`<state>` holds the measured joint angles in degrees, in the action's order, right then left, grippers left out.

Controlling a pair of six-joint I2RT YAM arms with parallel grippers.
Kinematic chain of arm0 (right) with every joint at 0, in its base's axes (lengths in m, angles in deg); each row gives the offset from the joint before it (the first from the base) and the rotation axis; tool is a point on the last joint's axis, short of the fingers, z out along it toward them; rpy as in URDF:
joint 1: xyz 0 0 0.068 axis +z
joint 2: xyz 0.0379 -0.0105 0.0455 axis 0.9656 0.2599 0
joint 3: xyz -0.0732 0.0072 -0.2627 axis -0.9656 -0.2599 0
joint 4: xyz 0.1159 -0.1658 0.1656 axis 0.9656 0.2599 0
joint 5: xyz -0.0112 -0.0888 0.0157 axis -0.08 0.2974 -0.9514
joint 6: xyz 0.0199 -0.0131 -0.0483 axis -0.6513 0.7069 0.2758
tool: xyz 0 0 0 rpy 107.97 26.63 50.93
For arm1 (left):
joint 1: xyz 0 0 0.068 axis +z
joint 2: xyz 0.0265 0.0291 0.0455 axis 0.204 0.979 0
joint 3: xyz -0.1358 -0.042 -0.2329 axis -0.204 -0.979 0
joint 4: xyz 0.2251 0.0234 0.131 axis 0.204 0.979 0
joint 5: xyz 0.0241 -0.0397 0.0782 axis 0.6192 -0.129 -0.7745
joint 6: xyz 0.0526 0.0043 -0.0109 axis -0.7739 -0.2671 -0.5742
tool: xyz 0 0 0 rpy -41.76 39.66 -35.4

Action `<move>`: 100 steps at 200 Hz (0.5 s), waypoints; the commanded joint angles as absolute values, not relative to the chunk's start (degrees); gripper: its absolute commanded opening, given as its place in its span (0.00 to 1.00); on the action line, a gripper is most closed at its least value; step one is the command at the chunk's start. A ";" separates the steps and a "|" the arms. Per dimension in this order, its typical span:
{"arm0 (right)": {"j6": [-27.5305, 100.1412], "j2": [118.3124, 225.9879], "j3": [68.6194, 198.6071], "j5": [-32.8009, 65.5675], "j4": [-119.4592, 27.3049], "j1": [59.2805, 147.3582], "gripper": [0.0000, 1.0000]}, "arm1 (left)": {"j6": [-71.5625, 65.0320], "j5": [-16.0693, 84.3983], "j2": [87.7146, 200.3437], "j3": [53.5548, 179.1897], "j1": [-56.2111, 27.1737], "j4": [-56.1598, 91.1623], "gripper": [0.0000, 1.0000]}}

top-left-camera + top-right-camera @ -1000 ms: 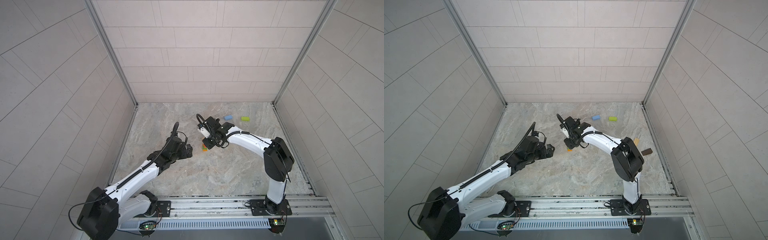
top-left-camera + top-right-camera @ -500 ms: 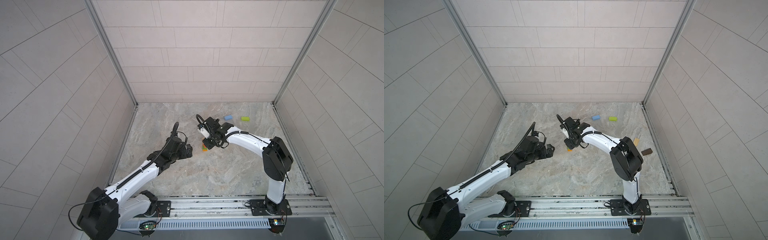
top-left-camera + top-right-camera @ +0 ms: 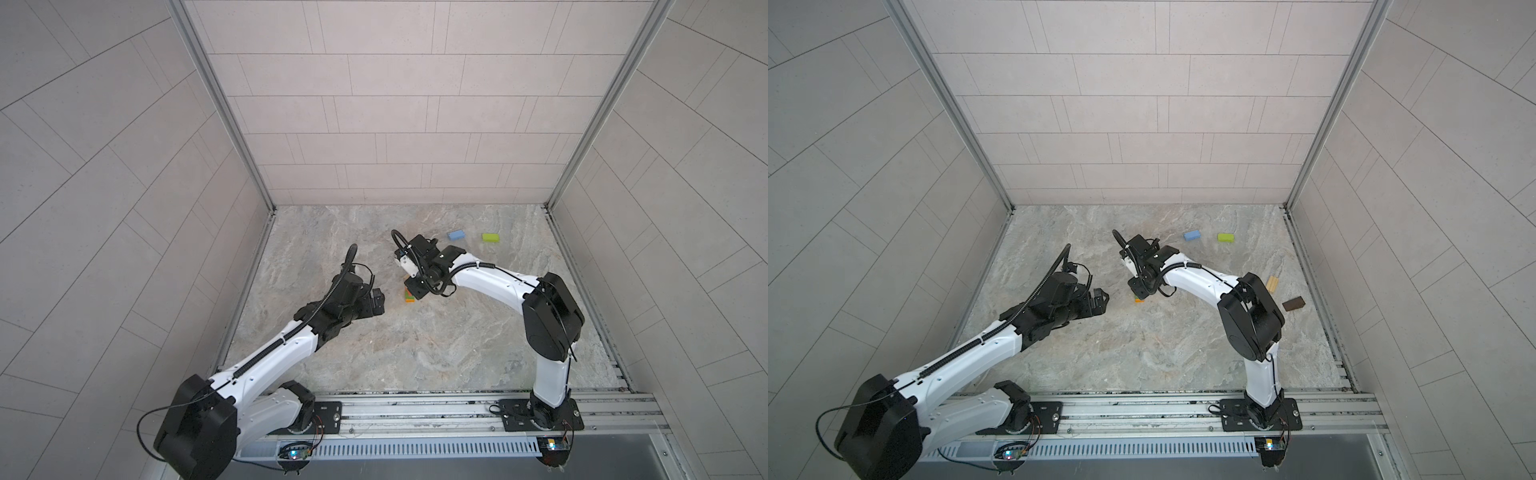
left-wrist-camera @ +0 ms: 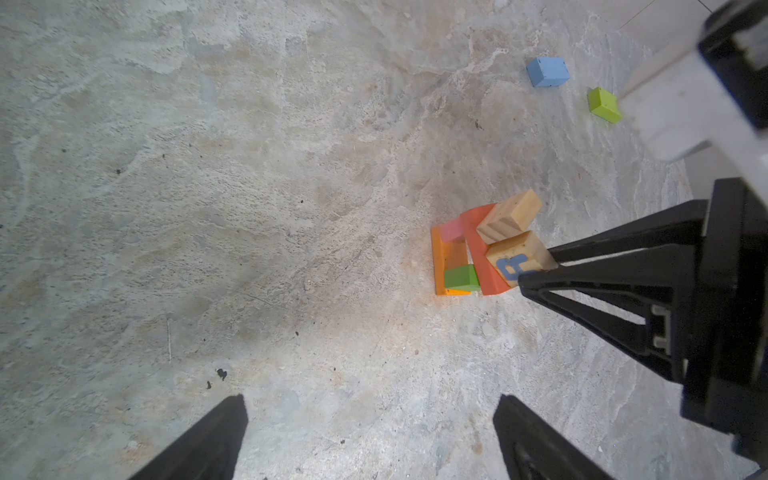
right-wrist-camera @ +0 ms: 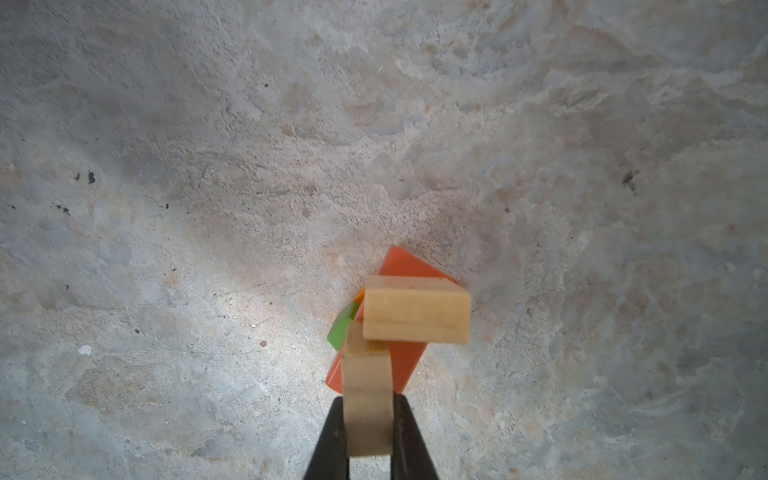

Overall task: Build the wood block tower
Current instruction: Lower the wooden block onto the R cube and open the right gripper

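The tower (image 4: 465, 257) stands mid-floor: an orange base (image 4: 439, 266), a pink block (image 4: 451, 229) and a green block (image 4: 460, 277), with a red-orange plank (image 4: 484, 262) across them. A ridged tan block (image 4: 509, 216) lies on the plank. My right gripper (image 5: 368, 415) is shut on a tan lettered cube (image 5: 368, 390), held at the plank beside that tan block (image 5: 415, 316). In both top views the right gripper (image 3: 417, 286) covers most of the tower (image 3: 1139, 300). My left gripper (image 4: 370, 401) stands open and empty, left of the tower (image 3: 409, 296).
A blue block (image 3: 456, 235) and a lime block (image 3: 491, 237) lie near the back wall. A ridged tan block (image 3: 1272, 284) and a dark brown block (image 3: 1293, 304) lie by the right wall, behind the right arm's elbow.
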<state>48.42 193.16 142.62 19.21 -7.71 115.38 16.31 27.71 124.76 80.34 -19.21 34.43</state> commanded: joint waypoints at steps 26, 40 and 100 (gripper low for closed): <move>48.84 193.33 142.67 20.59 -7.42 115.72 0.31 | 15.99 27.29 123.84 79.53 -18.95 34.29 0.99; 48.83 193.14 142.49 20.58 -7.43 115.72 0.35 | 15.98 27.34 123.78 79.53 -18.95 34.29 0.99; 48.56 191.94 142.09 20.54 -7.79 115.74 0.42 | 16.08 27.51 123.76 79.65 -18.90 34.21 0.99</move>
<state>48.20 193.23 142.60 19.85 -7.80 115.40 16.31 27.73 124.76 80.32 -19.21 34.43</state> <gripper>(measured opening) 0.416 0.988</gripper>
